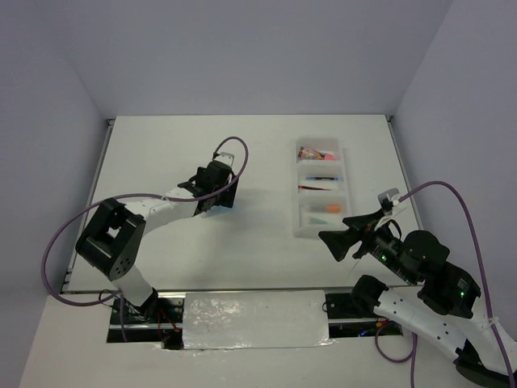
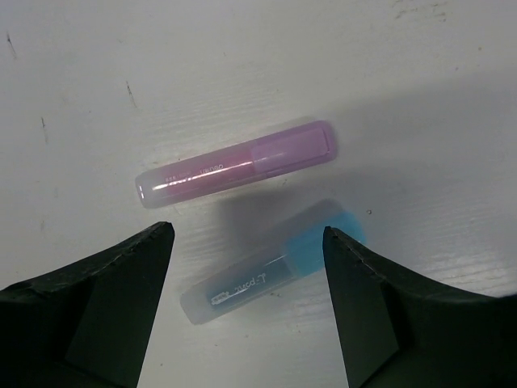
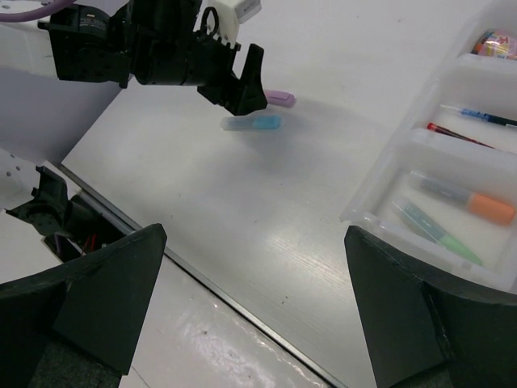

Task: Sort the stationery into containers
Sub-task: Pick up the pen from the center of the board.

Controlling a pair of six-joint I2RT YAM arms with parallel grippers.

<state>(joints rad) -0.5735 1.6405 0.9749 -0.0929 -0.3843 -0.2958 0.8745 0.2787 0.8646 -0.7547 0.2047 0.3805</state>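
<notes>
Blue highlighter point(image 2: 271, 273) below wide left gripper point(image 2: 246, 238), cap under right finger — pink highlighter point(image 2: 234, 164) beside; right gripper point(image 3: 254, 234) wide.

Top cam overlooks my whole table point(image 1: 242, 259); left wrist cam's close above the pink highlighter point(image 2: 234, 166) and blue highlighter point(image 2: 271, 267), right wrist sees both from afar.

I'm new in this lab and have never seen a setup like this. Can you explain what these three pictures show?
Two robot arms are bolted at the near edge of a table. One picture looks down from above; the other two come from a camera on each wrist. The left gripper is open above a pink highlighter and a blue highlighter lying loose on the table. The right gripper is open too, near a divided tray that holds an orange highlighter, a green highlighter and thin pens. Neither gripper holds anything.
</notes>
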